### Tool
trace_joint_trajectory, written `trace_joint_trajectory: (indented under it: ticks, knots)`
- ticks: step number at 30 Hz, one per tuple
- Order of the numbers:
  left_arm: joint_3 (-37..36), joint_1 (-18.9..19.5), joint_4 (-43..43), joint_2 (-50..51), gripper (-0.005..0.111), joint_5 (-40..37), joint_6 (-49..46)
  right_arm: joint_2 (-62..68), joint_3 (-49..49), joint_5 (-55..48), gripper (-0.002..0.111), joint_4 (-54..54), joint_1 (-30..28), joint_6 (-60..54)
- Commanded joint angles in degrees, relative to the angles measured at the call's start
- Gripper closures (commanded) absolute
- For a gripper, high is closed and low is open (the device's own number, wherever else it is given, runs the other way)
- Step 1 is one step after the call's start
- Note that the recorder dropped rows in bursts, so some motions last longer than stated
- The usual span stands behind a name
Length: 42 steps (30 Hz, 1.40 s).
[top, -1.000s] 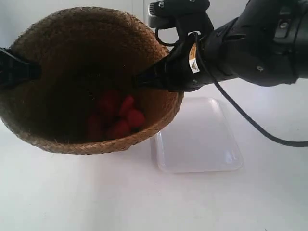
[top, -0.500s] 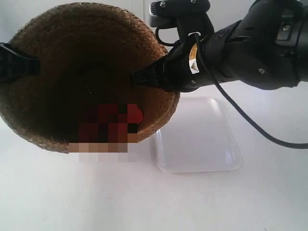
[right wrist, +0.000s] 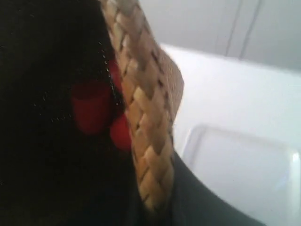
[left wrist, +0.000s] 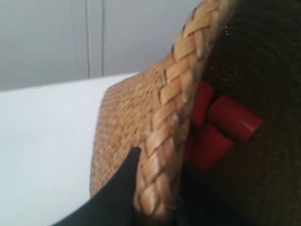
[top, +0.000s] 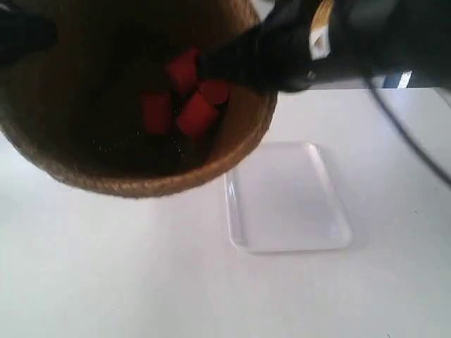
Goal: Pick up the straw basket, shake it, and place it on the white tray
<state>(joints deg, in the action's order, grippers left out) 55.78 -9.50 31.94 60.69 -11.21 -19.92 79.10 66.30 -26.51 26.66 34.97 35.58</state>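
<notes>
Straw basket [top: 134,184] is held clear of the bench [top: 106,282], tilted, with red blocks [top: 194,113] loose inside. Left gripper [left wrist: 157,193] and right gripper [right wrist: 151,200] are clamped on opposite sides of the braided rim. White tray [top: 289,204] lies flat on the bench, apart from the basket.

Surface: I see a plain white table [top: 106,282], matte, running through the exterior view from 3 past 6 to 9 o'clock.
On it: the white tray [top: 289,197], lying flat with its rim up.
Tray place: right of centre in my exterior view, toward 4 o'clock.
Tray lie: long sides run from 12 to 6 o'clock; corners rounded.
Tray look: glossy, with a low raised rim; the 6 o'clock edge catches light.
Tray surroundings: I see tabletop at its 3, 6 and 9 o'clock sides.
Right wrist view: one rounded tray corner shows against the tabletop.
</notes>
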Motion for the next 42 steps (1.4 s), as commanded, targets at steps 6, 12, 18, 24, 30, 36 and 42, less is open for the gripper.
trace_joint_trajectory:
  ticks: [6,12,18,24,30,36,42]
  knots:
    - [-0.47,0.15,-0.65,0.05,0.107,-2.62,-2.87,2.48,-1.17,1.23,0.108,-0.96,-0.17,-1.25]
    - [-1.52,0.15,-0.91,0.32,0.107,-2.26,-2.87,2.82,-1.27,-0.34,0.108,-1.39,-0.17,-0.85]
    - [-3.15,0.15,-0.91,2.3,0.107,-1.2,-0.81,3.31,-1.7,-0.58,0.108,-1.39,-0.17,-0.87]
    - [-3.05,0.15,-0.91,0.97,0.107,-0.54,-0.18,2.94,-1.7,-0.39,0.108,-1.81,-0.17,-0.87]
    - [-3.05,0.15,-1.81,-1.17,0.107,-1.08,-1.45,3.37,-1.7,0.24,0.108,-2.5,-0.07,-2.43]
    - [-3.19,0.15,-2.87,-1.17,0.107,-2.52,-0.23,4.89,-1.7,0.47,0.108,-4.08,-0.07,-2.43]
    - [-6.43,0.15,-2.51,-1.17,0.107,1.85,1.0,3.52,-1.7,-1.39,0.108,-3.88,-0.07,-4.4]
